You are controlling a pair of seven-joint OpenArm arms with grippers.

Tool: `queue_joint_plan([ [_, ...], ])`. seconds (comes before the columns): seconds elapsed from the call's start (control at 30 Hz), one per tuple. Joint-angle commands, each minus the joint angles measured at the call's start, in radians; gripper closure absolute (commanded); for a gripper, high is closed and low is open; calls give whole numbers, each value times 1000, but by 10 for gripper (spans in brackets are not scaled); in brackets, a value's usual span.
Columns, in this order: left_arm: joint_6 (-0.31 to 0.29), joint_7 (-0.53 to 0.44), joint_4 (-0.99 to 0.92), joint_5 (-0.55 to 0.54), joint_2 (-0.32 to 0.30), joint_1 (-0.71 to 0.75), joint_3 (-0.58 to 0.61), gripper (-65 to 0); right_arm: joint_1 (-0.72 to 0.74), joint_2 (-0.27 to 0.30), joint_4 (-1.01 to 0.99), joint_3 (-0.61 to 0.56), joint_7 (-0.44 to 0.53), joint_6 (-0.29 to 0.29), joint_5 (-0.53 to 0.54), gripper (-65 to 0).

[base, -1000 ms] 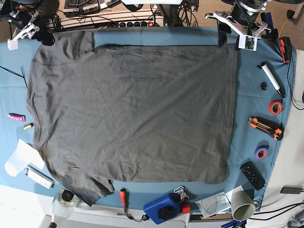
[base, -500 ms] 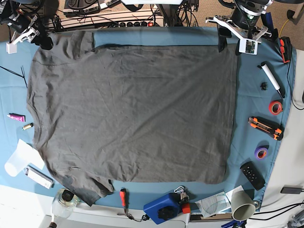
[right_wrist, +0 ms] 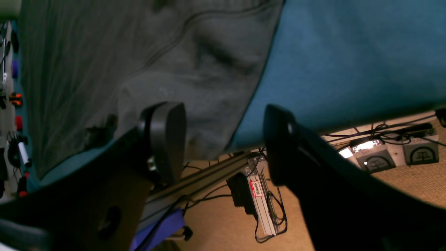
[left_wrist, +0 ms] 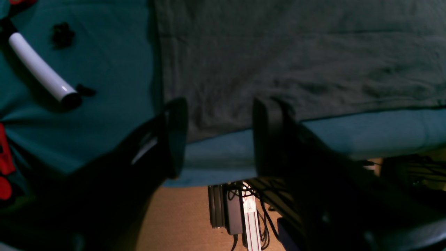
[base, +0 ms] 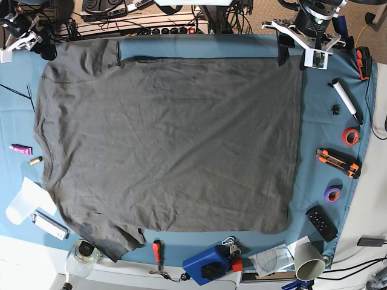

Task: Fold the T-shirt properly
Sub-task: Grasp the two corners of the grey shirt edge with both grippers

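Observation:
The dark grey T-shirt (base: 169,139) lies spread flat on the teal table cloth (base: 317,121), one sleeve at the far left and one at the near left. My left gripper (base: 293,51) is open at the far right corner of the shirt. In the left wrist view its fingers (left_wrist: 176,136) straddle the T-shirt's (left_wrist: 296,52) far hem over the cloth edge (left_wrist: 216,157), holding nothing. My right gripper (base: 27,43) is open off the far left sleeve. In the right wrist view, the right gripper (right_wrist: 223,146) hangs over the table edge by the T-shirt's (right_wrist: 104,52) sleeve, empty.
Along the right side lie a white marker (base: 346,99), red tape (base: 351,136), an orange knife (base: 337,163), purple tape (base: 332,194) and a remote (base: 321,222). A blue device (base: 208,264), screwdriver (base: 157,251) and paper cup (base: 308,260) line the near edge. Cables and floor lie beyond the far edge.
My right gripper has drawn back from the far left sleeve, toward the table's far left corner. The left gripper has shifted only slightly nearer. The shirt has not moved.

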Motion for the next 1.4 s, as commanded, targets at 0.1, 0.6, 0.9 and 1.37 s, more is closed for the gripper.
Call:
queue_joint_plan([
  [0.1, -1, -22, 15, -7, -3, 11, -1, -305, 4, 20, 11, -3, 103, 2, -55, -349],
  [0.6, -1, -22, 15, -6, -3, 11, -1, -305, 18, -97, -92, -200, 94, 2, -102, -349],
  [0.9, -1, -22, 15, -7, -3, 11, -1, -305, -59, -97, -92, -200, 37, 2, 0, -349],
  [1.37, -1, -25, 15, -7, -3, -18, -1, -305, 8, -97, -92, -201, 55, 2, -12, -349],
])
